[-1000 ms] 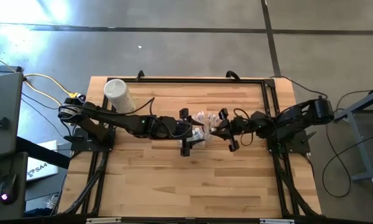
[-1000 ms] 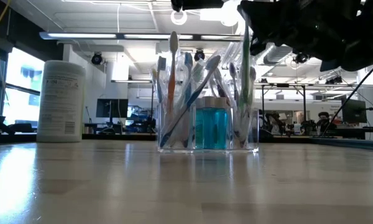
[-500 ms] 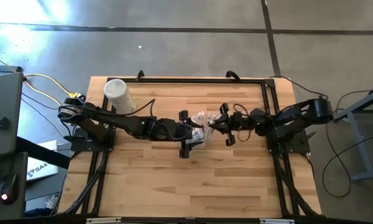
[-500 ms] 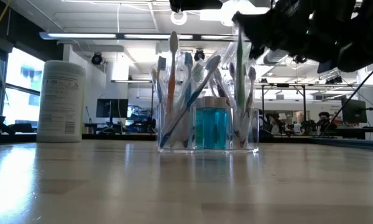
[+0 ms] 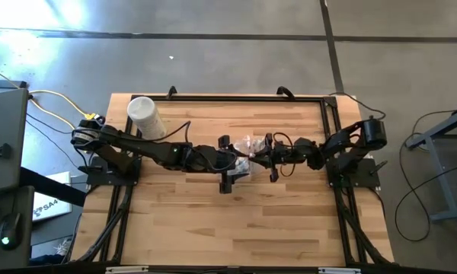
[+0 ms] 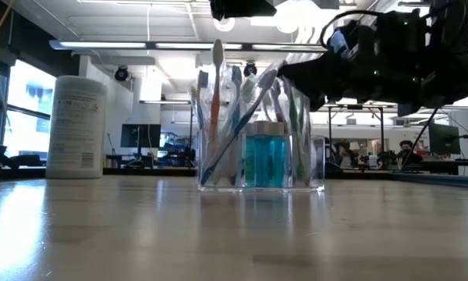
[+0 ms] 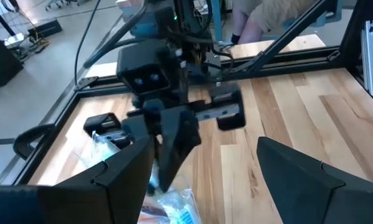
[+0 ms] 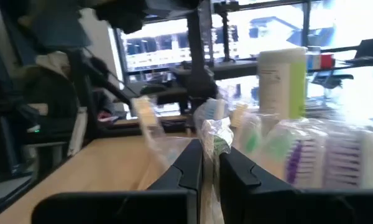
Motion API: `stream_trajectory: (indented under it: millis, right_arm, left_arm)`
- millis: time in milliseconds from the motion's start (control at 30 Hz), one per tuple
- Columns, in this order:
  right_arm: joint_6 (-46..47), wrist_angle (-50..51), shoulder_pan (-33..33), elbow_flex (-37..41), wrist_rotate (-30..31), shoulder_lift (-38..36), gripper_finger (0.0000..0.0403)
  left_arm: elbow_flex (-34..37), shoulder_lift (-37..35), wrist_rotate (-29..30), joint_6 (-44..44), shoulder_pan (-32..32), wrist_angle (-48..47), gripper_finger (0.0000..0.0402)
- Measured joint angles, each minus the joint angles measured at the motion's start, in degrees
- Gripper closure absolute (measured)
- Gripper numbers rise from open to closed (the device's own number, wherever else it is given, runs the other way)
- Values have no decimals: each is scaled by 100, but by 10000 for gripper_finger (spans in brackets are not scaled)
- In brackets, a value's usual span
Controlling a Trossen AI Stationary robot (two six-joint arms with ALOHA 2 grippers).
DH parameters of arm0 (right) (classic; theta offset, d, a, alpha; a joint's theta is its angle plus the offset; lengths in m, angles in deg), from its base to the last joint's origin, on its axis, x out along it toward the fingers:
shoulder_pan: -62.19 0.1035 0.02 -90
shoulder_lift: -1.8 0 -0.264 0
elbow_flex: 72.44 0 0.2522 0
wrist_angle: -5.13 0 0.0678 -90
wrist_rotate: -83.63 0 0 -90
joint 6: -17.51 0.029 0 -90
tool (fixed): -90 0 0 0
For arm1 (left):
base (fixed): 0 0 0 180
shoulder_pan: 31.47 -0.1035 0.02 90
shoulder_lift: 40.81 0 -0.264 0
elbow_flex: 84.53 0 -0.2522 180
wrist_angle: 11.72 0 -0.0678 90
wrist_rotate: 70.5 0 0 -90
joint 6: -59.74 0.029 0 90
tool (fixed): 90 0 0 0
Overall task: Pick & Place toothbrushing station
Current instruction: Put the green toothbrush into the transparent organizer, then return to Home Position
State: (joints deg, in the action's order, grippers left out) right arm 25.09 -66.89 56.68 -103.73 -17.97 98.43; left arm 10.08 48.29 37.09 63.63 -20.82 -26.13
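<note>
So the wooden tabletop (image 5: 236,221) takes up most of what I see from above, with a black frame round its edge. My two arms reach in from either side and meet near the middle, toward the far half.

Next biggest: the white tub (image 5: 145,116) with a printed label, standing upright near the far left corner, well apart from everything else. In the low view (image 6: 76,126) it's off to the left of the action.

Then the toothbrushing station (image 6: 261,160), a clear boxy holder sitting flat on the tabletop right in the middle, between my two pincers (image 5: 250,146). It's stuffed with toothbrushes (image 6: 217,101) leaning every which way, plus a small blue bottle (image 6: 265,160) standing inside it.

My left pincer (image 5: 233,161) is at the station's left side, fingers (image 7: 298,180) spread wide, not gripping anything. From my left wrist I see the other arm's pincer straight ahead and wrapped toothbrushes below.

My right pincer (image 5: 263,150) is at the station's right side, up by the brush heads. Its fingers (image 8: 189,171) are pinched together with just a sliver between them. I can't tell if there's something caught in there; a wrapped toothbrush (image 8: 216,134) sits just past the tips.
</note>
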Motion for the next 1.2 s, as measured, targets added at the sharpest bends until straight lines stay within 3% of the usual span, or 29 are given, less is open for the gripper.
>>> stream_trajectory:
  millis: [267, 733, 967, 1100, 1200]
  right_arm:
    - [187, 91, 26, 11, 116, -29, 368]
    - [121, 820, 25, 19, 73, -450, 208]
    - [-684, 2197, 27, 16, 316, -1488, 140]
    - [-909, 3351, 31, 17, 637, -2510, 129]
    - [-895, 4263, 30, 12, 874, -3416, 129]
  left_arm:
    - [2, 0, -14, -130, 0, -2, 121]
    - [2, 0, -163, -680, 0, -294, 121]
    - [1, -190, -143, -691, -9, -434, 121]
    - [2, -533, 341, -860, -11, -892, 121]
    - [2, -810, 800, -1635, -13, -1507, 121]
